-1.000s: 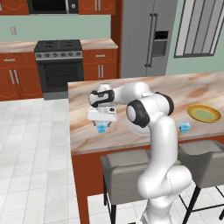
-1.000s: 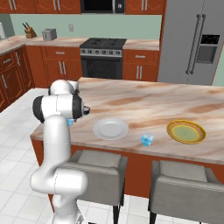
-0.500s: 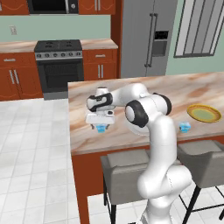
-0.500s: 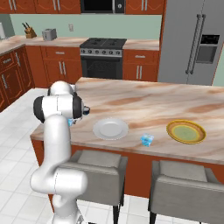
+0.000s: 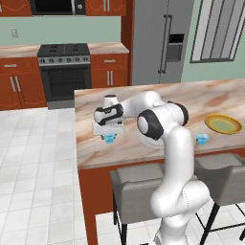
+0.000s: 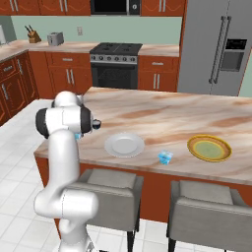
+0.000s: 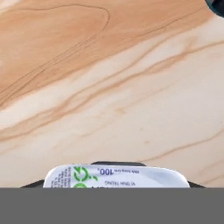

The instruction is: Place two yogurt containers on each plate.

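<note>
So the light blue yogurt cup (image 5: 110,139) is held just above the island counter (image 5: 95,153) near its left end, right under the gripper (image 5: 109,135), which hangs straight down over it. In the hand view the cup's pale printed lid (image 7: 116,176) sits dead centre at 6 o'clock, between the fingers, so the hand has it in a top-down grab. The fingers seem to be already squeezing it, and the cup looks to be just lifted off the marble. My guess is it's closed on the cup and starting to lift.

Second light blue cup (image 6: 165,157) is parked on the counter's front edge between the two plates, at about 4 o'clock from the white plate (image 6: 124,145) and 8 o'clock from the yellow-rimmed plate (image 6: 209,148), touching neither. Both plates look bare, so the task reads as barely started, with no cup delivered yet.

There's a dark rounded thing (image 7: 215,6) at the 1 o'clock corner of the hand view, but it's too cropped to call.

From the left view, the white plate is hidden behind the arm's elbow. It should be the nearer drop-off, which is probably why this far-left cup gets picked first.
</note>
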{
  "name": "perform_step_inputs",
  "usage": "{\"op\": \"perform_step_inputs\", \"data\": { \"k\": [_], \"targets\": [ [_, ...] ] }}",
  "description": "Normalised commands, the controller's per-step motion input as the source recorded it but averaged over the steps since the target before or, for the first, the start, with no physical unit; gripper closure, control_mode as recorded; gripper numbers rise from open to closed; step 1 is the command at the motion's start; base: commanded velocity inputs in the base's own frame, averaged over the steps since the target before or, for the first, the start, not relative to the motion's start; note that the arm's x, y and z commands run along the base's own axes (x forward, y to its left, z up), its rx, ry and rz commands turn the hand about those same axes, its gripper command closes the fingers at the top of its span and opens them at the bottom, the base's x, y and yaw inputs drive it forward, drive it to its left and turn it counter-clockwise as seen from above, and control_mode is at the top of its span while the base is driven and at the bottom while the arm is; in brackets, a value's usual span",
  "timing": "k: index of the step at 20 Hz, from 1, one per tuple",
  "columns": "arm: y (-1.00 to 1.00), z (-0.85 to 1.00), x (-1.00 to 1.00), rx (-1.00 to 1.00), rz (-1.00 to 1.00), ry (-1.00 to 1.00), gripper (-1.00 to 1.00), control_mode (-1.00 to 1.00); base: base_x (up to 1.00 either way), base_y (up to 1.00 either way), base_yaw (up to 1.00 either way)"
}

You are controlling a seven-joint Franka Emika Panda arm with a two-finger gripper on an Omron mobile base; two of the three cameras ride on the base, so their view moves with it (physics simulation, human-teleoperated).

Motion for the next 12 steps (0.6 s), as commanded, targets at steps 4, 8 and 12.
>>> {"op": "perform_step_inputs", "data": {
  "k": [4,8,12],
  "targets": [
    [-0.14,0.09,-0.24,0.00,0.00,-0.15,1.00,-1.00,0.00,0.00,0.00],
    [-0.58,0.29,-0.27,0.00,0.00,-0.03,1.00,-1.00,0.00,0.00,0.00],
    [-0.81,0.44,-0.21,0.01,-0.10,0.00,1.00,-1.00,0.00,0.00,0.00]
  ]
}}
